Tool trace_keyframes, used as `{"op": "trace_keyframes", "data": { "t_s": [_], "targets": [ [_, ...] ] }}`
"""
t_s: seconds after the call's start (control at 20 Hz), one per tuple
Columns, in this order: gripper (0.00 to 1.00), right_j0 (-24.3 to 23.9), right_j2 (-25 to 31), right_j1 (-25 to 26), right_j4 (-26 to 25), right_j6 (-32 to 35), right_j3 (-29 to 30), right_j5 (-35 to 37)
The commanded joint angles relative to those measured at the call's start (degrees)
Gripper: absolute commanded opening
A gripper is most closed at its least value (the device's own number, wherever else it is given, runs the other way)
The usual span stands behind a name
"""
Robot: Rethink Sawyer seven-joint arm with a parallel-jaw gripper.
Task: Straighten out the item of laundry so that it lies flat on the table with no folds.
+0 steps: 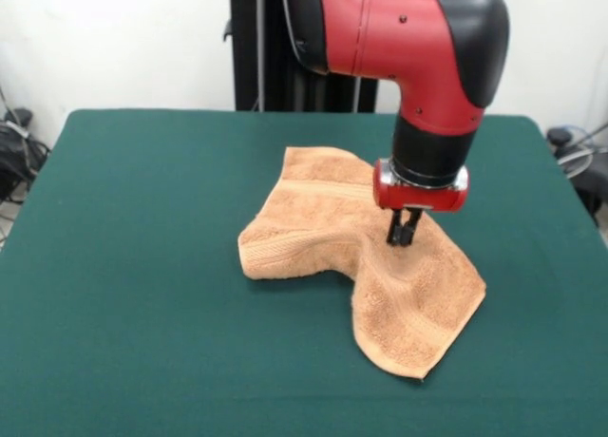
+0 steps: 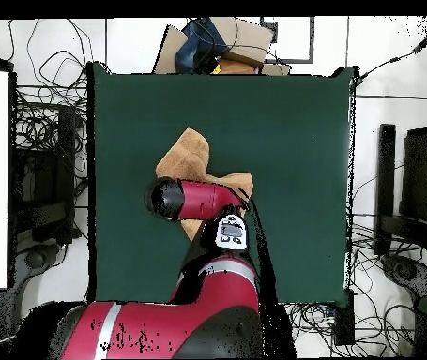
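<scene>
The towel (image 1: 361, 256) sits bunched mid-worktop (image 1: 123, 266), with the tool (image 1: 403, 230) looking pinched together on a raised ridge, I think. If that pinch only catches loops, pulling could slip off or just drag the whole thing, folds included.

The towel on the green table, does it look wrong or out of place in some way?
Yes. The towel is not flat on the table: it is bunched into a bent shape, with a raised ridge where the gripper meets the cloth and folds running out from there. No damage or spill shows. The overhead view partly hides it under the arm.
</scene>
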Motion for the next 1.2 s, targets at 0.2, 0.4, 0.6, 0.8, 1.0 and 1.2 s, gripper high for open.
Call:
{"op": "trace_keyframes", "data": {
  "t_s": [0.2,0.4,0.6,0.8,1.0,1.2],
  "targets": [
    [0.00,-3.77,7.04,-2.69,-0.46,8.20,8.37,-4.26],
    [0.00,-1.17,4.20,-2.90,-1.20,9.03,7.89,-3.97],
    [0.00,0.03,3.01,1.35,-1.57,8.09,2.97,-3.86],
    [0.00,2.28,2.29,5.15,-0.54,9.17,-0.91,-4.24],
    [0.00,4.05,1.64,6.52,0.38,10.16,-2.78,-4.13],
    [0.00,3.33,2.61,8.47,0.54,9.25,-4.15,-5.42]
  ]
}}
